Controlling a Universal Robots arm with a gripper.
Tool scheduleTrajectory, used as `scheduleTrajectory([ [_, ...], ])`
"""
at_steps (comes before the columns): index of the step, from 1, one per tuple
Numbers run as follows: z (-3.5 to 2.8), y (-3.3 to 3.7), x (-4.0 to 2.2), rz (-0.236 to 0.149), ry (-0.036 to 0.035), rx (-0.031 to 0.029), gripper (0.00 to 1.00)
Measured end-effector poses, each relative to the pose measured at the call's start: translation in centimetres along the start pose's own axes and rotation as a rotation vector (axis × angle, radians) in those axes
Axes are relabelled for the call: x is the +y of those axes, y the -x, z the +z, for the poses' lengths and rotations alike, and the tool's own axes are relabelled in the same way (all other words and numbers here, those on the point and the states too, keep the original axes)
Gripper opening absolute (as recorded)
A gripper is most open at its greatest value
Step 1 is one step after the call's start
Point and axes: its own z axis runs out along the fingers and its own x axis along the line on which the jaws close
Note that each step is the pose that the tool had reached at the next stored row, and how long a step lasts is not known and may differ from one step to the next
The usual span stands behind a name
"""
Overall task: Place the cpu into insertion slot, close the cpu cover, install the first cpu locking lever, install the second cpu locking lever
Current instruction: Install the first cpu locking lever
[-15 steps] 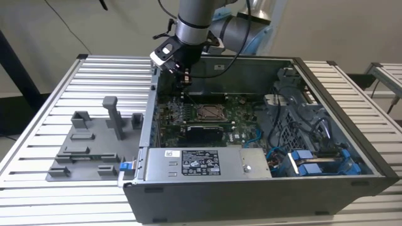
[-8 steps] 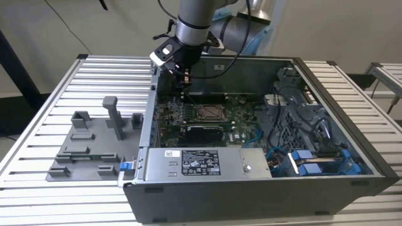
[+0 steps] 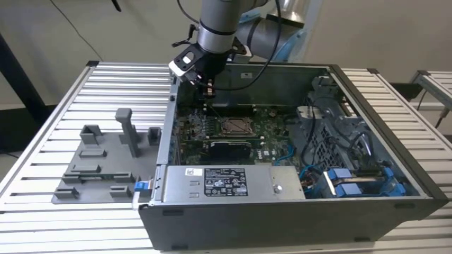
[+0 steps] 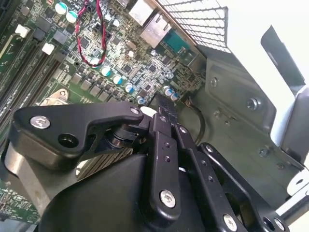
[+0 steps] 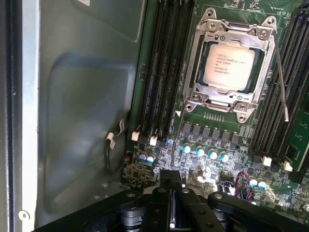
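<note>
The open computer case (image 3: 282, 222) has a silver power box (image 3: 233, 182) at the front and a green board (image 3: 272, 119) behind it. On the board, the cpu (image 5: 228, 62) lies in the insertion slot (image 3: 235, 126). The cpu cover (image 5: 192, 72) lies flat around it. Farther back, the gripper (image 3: 208, 91) hangs over the board with its fingers pressed together, holding nothing. A grey tray (image 3: 99, 169) sits outside the case, on the exterior view's left.

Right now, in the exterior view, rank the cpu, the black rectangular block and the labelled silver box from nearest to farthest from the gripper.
1. The cpu, mid-board, closest to the gripper.
2. The black rectangular block, just past the cpu.
3. The labelled silver box, at the case's near edge.
</note>
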Motion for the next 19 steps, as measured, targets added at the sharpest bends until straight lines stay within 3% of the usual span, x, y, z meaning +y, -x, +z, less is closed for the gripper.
scheduleTrajectory([
  [2,0.01,0.04,-0.01,0.0,0.0006,0.0007,0.11],
  [7,-0.12,0.81,-0.15,-0.002,0.0025,0.0136,0.11],
  [8,-0.13,0.88,-0.16,-0.004,0.0037,0.0209,0.11],
  [9,-0.14,0.93,-0.18,-0.006,0.006,0.0327,0.11],
  [11,-0.15,1.05,-0.2,-0.011,0.0125,0.0621,0.11],
  [12,-0.17,1.17,-0.22,-0.013,0.0145,0.0733,0.11],
  [13,-0.19,1.34,-0.25,-0.014,0.0152,0.0781,0.11],
  [19,-0.14,1.54,-0.29,-0.016,0.0168,0.0875,0.11],
])
